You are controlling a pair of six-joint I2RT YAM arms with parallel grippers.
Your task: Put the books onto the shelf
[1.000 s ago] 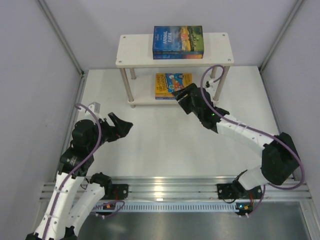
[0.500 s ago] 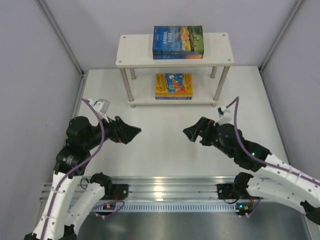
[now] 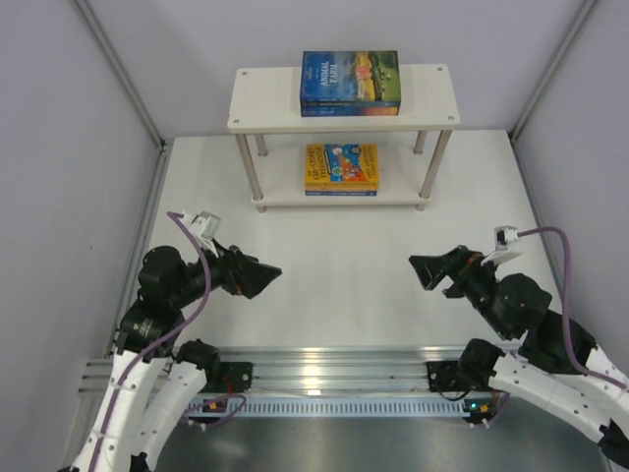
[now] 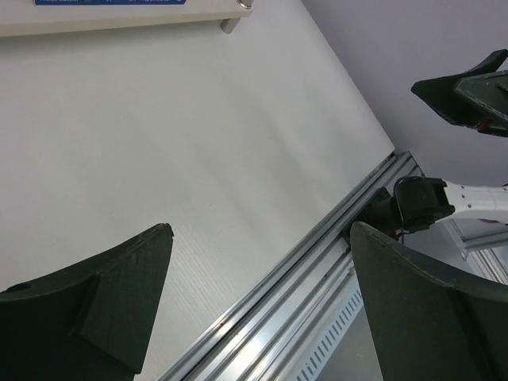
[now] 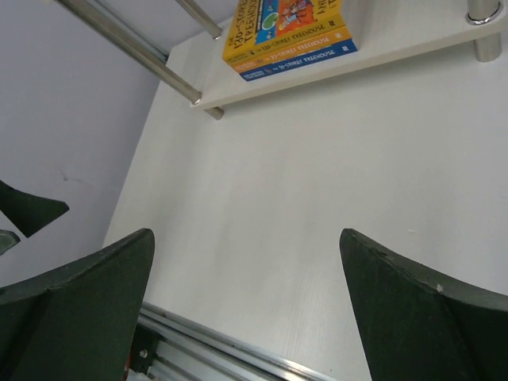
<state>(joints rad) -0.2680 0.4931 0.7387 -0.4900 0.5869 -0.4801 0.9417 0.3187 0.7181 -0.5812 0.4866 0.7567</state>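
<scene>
From the top camera, the right gripper [image 3: 422,271] has pulled away from the lower tier of the shelf [image 3: 265,100]. A second ago it was at the orange-yellow books [image 3: 341,167]; now they lie well ahead of it and off to its left. The left gripper [image 3: 263,279] has swung inward a little. The two grippers face each other across bare table [image 3: 324,241], both wide open and holding nothing. A stack of blue books [image 3: 350,84] sits on the top board, far beyond both sets of fingertips. No book shows on the table between or beside the grippers.

In the left wrist camera, the left gripper [image 4: 260,230] stands spread with only table and the aluminium rail [image 4: 317,262] between its jaws. The shelf's lower board [image 4: 119,17] is far ahead. The right gripper [image 4: 464,83] shows ahead and to the right, apart from it.

In the right wrist camera, the right gripper [image 5: 246,234] is equally wide and empty. The orange-yellow books [image 5: 290,36] rest flat on the lower board [image 5: 413,40], well ahead of its fingertips and untouched.

The last book looks to have been released onto the lower tier. With every book in view shelved, the task appears complete and the arms seem to be retiring.
</scene>
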